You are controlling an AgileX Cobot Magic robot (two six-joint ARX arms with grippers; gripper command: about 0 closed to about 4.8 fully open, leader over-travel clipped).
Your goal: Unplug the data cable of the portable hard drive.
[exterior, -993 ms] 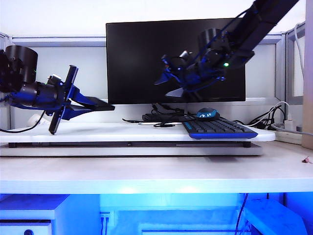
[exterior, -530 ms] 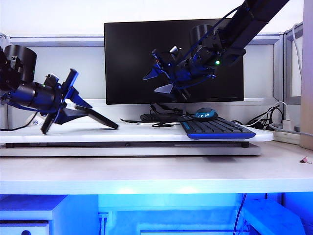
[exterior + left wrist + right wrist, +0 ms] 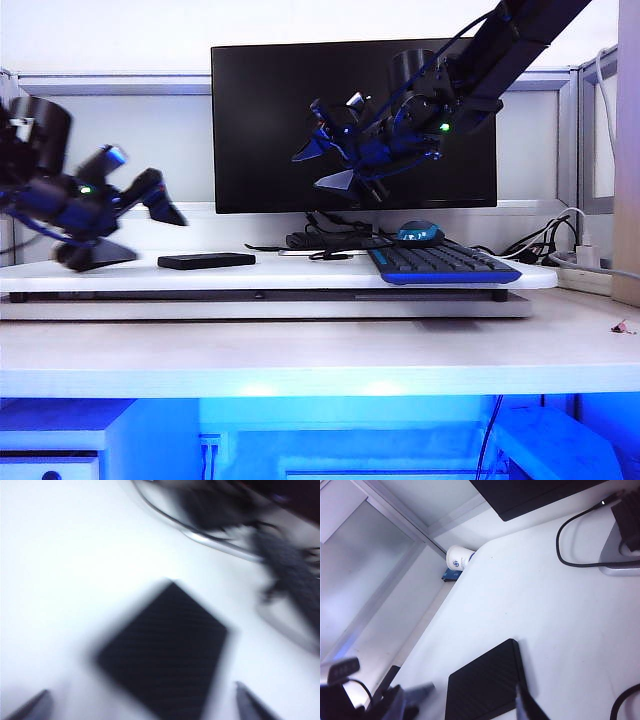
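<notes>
Now | white desk (image 3: 300, 268): portable hard drive (image 3: 206, 260) flat | left hand (image 3: 120, 222) wide | right hand (image 3: 322, 165) spread, empty

A black monitor (image 3: 355, 125) stands at the back of a white desk board (image 3: 300, 272). A black-and-blue keyboard (image 3: 443, 263) lies to its right front, a blue-topped mouse (image 3: 420, 233) just behind it. White power cords (image 3: 585, 250) sit at the far right. A white paper cup (image 3: 459, 558) rests beside the partition.
</notes>
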